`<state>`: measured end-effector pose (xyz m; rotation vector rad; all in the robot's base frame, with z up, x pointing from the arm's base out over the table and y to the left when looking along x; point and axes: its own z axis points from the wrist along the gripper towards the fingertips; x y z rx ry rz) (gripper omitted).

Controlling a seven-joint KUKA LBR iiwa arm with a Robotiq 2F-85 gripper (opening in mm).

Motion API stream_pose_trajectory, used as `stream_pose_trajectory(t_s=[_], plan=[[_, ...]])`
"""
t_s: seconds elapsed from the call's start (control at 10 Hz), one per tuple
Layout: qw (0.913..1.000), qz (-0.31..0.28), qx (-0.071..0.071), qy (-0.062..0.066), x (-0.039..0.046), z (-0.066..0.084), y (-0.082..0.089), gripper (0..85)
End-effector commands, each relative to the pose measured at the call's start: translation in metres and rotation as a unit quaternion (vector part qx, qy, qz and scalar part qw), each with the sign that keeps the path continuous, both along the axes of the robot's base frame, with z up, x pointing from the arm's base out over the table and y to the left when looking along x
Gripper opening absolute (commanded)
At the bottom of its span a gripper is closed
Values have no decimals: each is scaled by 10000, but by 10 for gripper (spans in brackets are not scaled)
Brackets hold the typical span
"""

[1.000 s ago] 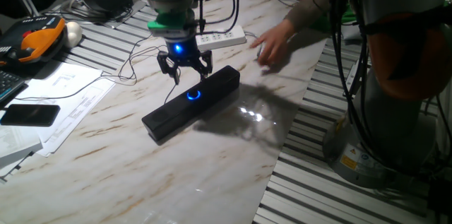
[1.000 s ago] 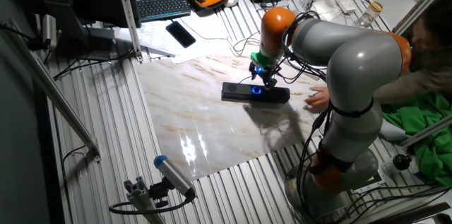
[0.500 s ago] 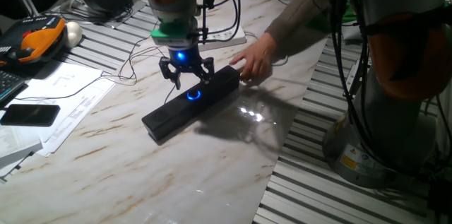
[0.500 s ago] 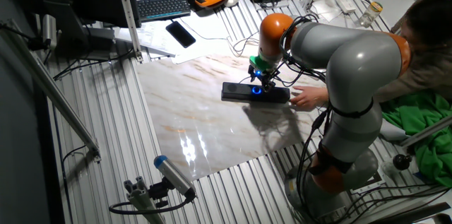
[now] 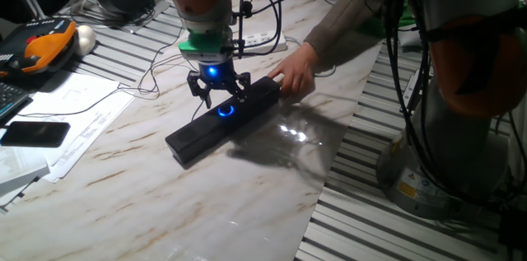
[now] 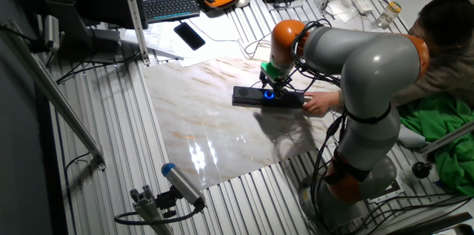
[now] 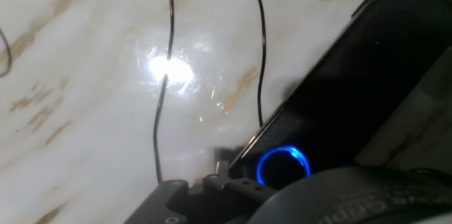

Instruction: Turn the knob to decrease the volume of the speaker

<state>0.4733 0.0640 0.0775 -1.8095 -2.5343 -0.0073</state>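
Observation:
The speaker [image 5: 222, 121] is a long black bar lying slantwise on the marble table [image 5: 165, 195]. Its knob [image 5: 224, 112] glows blue on the top face. My gripper [image 5: 219, 90] hangs just above the knob, open, with its fingers [image 5: 198, 88] spread to either side of it and holding nothing. The other fixed view shows the same: the gripper [image 6: 269, 87] is over the knob [image 6: 269, 95] on the speaker [image 6: 252, 97]. In the hand view the knob [image 7: 282, 165] is low in the frame, on the speaker [image 7: 353, 83], and dark gripper parts fill the bottom edge.
A person's hand [image 5: 292, 76] holds the speaker's far end. A white power strip [image 5: 265, 43] lies behind it. Thin black cables [image 7: 166, 75] run over the marble. Papers and a phone [image 5: 33, 133] lie at the left. The robot's base [image 5: 461, 129] stands at the right.
My gripper has come down and slightly right, closer over the knob. The person's hand has moved in from the right and taken hold of the speaker's end.

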Motion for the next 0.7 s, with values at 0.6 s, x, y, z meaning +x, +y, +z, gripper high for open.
stream_pose_trajectory(t_s=[0.6], plan=[[10000, 22, -7, -47, 2, -17, -1, 680]])
